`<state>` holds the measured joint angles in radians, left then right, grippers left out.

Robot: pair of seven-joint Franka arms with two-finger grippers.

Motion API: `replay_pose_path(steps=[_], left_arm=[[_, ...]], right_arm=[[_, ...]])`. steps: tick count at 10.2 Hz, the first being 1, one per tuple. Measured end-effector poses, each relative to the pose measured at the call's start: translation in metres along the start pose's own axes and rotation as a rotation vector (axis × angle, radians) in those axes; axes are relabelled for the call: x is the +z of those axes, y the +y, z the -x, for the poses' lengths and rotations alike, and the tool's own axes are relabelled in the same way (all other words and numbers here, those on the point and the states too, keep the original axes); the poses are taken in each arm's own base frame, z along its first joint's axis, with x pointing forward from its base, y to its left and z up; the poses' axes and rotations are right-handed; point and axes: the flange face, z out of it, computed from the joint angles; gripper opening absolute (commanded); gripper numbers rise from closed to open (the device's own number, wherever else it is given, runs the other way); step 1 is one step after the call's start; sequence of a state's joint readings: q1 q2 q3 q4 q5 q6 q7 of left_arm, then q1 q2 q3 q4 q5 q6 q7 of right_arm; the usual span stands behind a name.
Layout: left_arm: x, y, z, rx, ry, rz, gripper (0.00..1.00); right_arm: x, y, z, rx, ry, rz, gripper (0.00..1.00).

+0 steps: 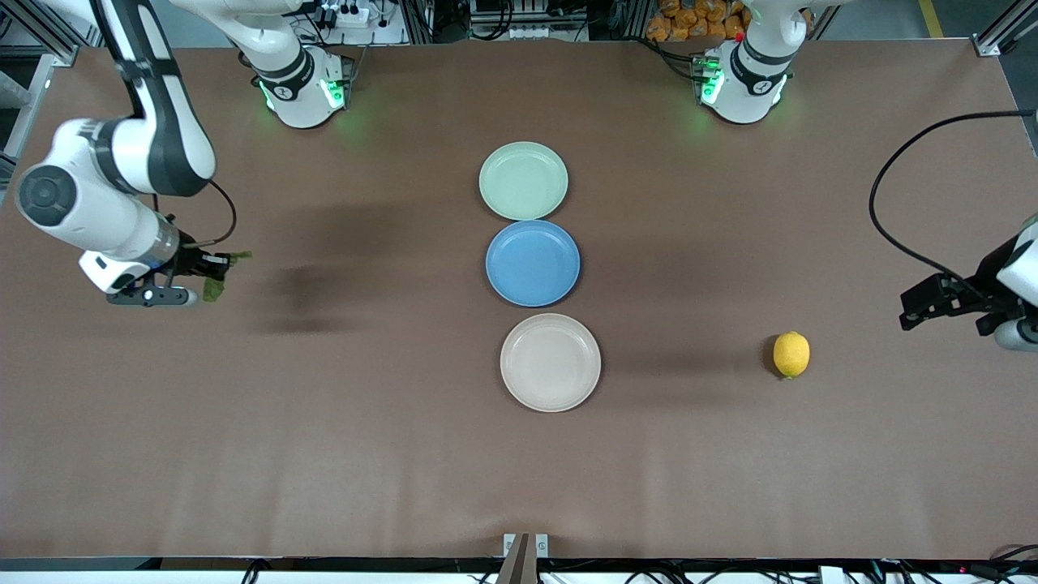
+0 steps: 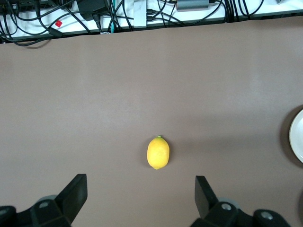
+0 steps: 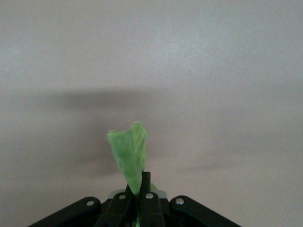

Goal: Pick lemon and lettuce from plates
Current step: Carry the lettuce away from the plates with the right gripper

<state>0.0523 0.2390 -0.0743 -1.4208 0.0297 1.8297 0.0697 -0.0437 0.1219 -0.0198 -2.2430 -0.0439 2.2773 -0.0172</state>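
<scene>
Brown matting covers the table (image 1: 324,454), and three round plates sit in a line down its middle: a pale green plate (image 1: 523,180) farthest from the front camera, a blue plate (image 1: 533,263) just beside it in the middle, and a beige-white plate (image 1: 551,362) nearest the camera, a small gap apart from the blue one. All three plates show bare insides. The lemon (image 1: 791,354) lies on the bare table toward the left arm's end, well apart from the beige-white plate and about level with it; in the left wrist view it rests on its side on the mat (image 2: 158,152), with the edge of the beige-white plate (image 2: 297,137) just showing at the border. The left gripper (image 1: 932,307) hangs over the table at the left arm's end, near the lemon but not touching it, its fingers (image 2: 75,195) spread wide with nothing between them. The right gripper (image 1: 212,269) is up over the bare table toward the right arm's end, well apart from the plates, its fingers pressed together on the lettuce (image 1: 227,268). In the right wrist view the leaf (image 3: 129,158) stands out of the closed fingertips (image 3: 146,182), pale green and wrinkled, clear of the table surface, with a soft shadow across the mat below it.
</scene>
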Motion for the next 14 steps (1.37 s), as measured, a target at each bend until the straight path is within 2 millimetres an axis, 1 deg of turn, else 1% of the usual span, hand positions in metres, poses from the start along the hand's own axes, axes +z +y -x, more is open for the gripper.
replay_pose_path(steps=[3, 5, 7, 8, 9, 11, 12, 13, 14], left_arm=[[-0.011, 0.001, 0.006, -0.007, -0.007, -0.001, 1.00], [-0.017, 0.005, 0.009, -0.003, -0.015, 0.000, 1.00], [-0.020, 0.010, 0.012, 0.003, -0.022, 0.002, 1.00], [-0.025, 0.014, 0.013, 0.010, -0.018, 0.002, 1.00], [-0.029, 0.018, 0.014, 0.011, -0.015, 0.002, 1.00], [-0.030, 0.019, 0.016, -0.013, -0.020, 0.002, 1.00], [-0.028, 0.021, 0.019, -0.023, -0.046, 0.003, 1.00], [-0.027, 0.024, 0.021, -0.026, -0.067, 0.004, 1.00], [-0.030, 0.026, 0.024, -0.028, -0.075, 0.004, 1.00]], right_arm=[[0.045, 0.013, -0.004, 0.025, -0.036, -0.004, 0.00], [0.080, 0.022, -0.003, 0.041, -0.078, -0.008, 0.00], [0.112, 0.023, -0.003, 0.044, -0.098, -0.011, 0.00], [0.124, 0.023, -0.003, 0.043, -0.105, -0.011, 0.00], [0.130, 0.023, -0.003, 0.043, -0.108, -0.012, 0.00], [0.131, 0.022, -0.004, 0.042, -0.108, -0.012, 0.00], [0.131, 0.021, -0.004, 0.041, -0.107, -0.012, 0.06], [0.130, 0.021, -0.004, 0.041, -0.107, -0.012, 0.99], [0.129, 0.021, -0.006, 0.040, -0.105, -0.012, 1.00]])
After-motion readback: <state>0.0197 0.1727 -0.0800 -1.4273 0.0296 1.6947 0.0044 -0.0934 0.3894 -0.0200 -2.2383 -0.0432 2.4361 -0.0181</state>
